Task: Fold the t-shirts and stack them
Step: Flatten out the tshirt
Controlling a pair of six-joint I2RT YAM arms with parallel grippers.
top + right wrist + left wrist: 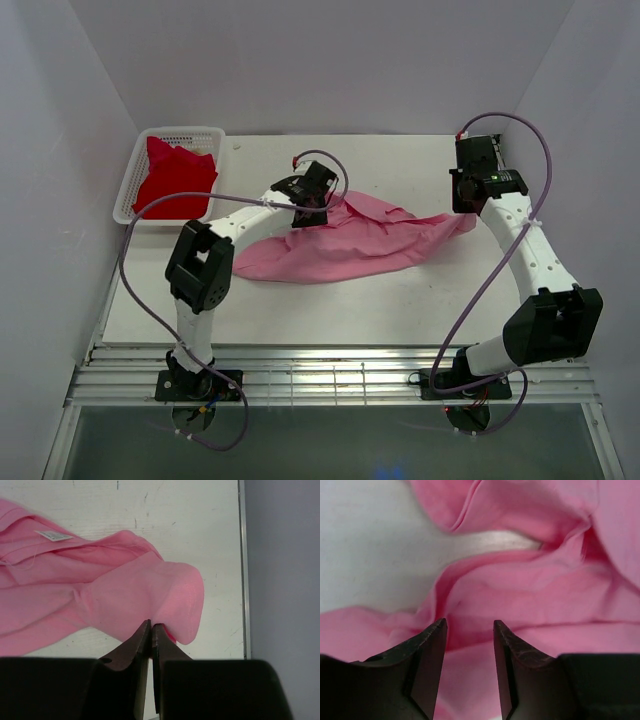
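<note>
Now, upper left of the overhead frame: the white mesh basket (182,132) holds the red t-shirt (175,180), bunched and unfolded. I judge it is parked there so only one garment is worked on at a time.

Centre of frame: the left gripper (470,625) hangs low over the upper left edge of the pink t-shirt (340,248). Its wrist view shows the jaws moderately apart with nothing pinched, only rumpled pink cloth below and a strip of table (400,300) showing through a fold. My reading is that it is placed to take a fresh hold on that edge.

The pink shirt lies mid-table as a long, creased band running from centre left toward the upper right. It is not flat and no fold is made.

Upper right: the right gripper (151,626) has its jaws nearly together, nipping a rounded lobe of pink fabric at the shirt's right end, probably a sleeve or corner. The white label (52,535) faces up at far left of that view. I take this pinch as the anchor for pulling the cloth out straight.

Stacking not yet begun.
</note>
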